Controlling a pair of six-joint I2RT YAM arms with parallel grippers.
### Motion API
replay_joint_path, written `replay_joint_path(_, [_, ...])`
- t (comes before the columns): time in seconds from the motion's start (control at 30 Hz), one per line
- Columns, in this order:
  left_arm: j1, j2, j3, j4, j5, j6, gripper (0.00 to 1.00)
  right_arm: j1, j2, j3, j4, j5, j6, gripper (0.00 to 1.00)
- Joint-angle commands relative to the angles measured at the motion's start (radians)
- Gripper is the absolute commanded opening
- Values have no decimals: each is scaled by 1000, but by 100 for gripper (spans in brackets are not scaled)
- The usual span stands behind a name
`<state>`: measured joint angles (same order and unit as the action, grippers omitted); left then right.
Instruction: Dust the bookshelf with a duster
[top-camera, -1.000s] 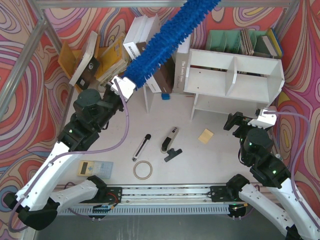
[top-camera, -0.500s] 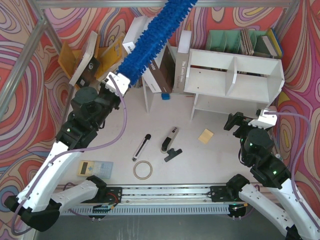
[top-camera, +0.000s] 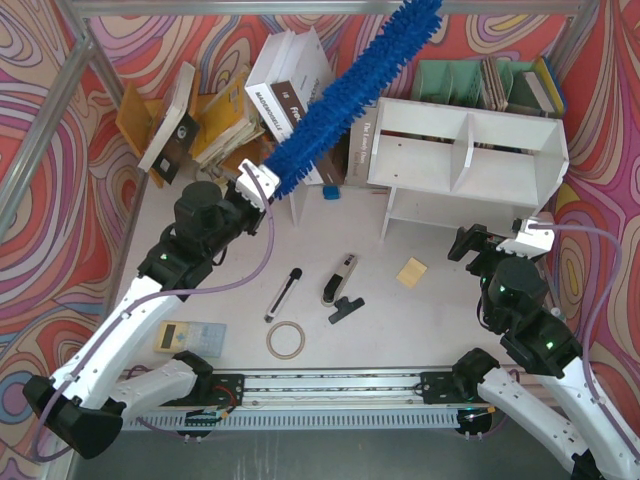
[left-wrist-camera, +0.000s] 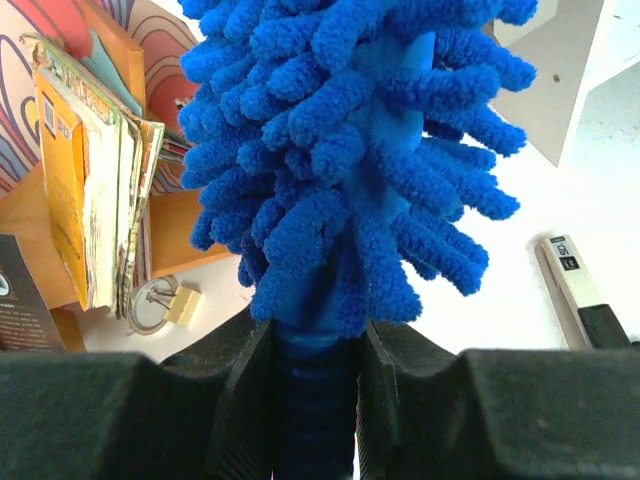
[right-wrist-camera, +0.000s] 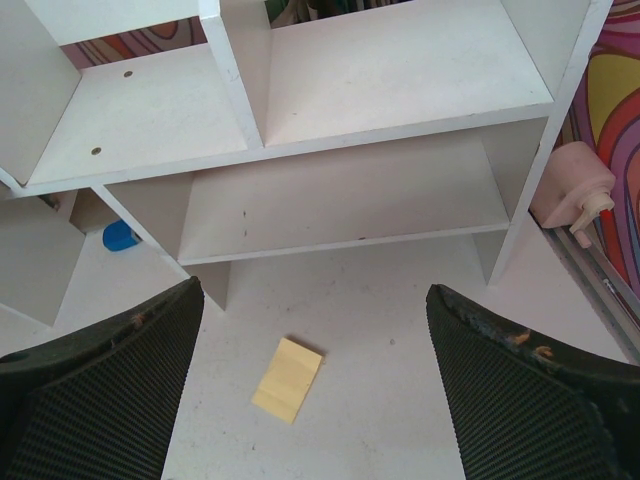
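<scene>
The blue fluffy duster (top-camera: 345, 95) slants up and to the right from my left gripper (top-camera: 262, 190), which is shut on its slim blue handle. In the left wrist view the ribbed handle sits clamped in my left gripper (left-wrist-camera: 315, 350), with the shaggy duster head (left-wrist-camera: 350, 150) filling the frame above. The head crosses over the leaning books, and its far part passes just left of the white bookshelf (top-camera: 470, 150). My right gripper (top-camera: 468, 243) hovers open in front of the bookshelf's lower tier (right-wrist-camera: 350, 190). Nothing lies between the fingers of the right gripper (right-wrist-camera: 312, 300).
Books (top-camera: 290, 75) lean at the back left, and a green file organiser (top-camera: 455, 80) stands behind the shelf. On the table lie a black-and-silver tool (top-camera: 338, 278), a black pen (top-camera: 283, 293), a tape ring (top-camera: 285, 340), a yellow pad (top-camera: 411, 272) and a flat card (top-camera: 188, 337).
My left arm has moved down. The duster swung left, then back right, so its tip now leans toward the bookshelf. The right arm has not moved.
</scene>
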<state>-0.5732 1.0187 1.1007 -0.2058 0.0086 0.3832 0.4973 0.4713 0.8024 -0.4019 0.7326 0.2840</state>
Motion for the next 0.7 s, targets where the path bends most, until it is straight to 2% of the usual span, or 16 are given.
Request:
replay_joint_path(0.0, [10, -13, -10, 81, 8, -51, 0, -3, -6, -8, 25, 9, -11, 82])
replay_joint_path(0.37, [31, -51, 133, 34, -53, 36, 0, -2, -6, -8, 23, 7, -12, 82])
replay_joint_path(0.67, [42, -47, 39, 42, 12, -3, 0, -3, -13, -9, 23, 7, -11, 82])
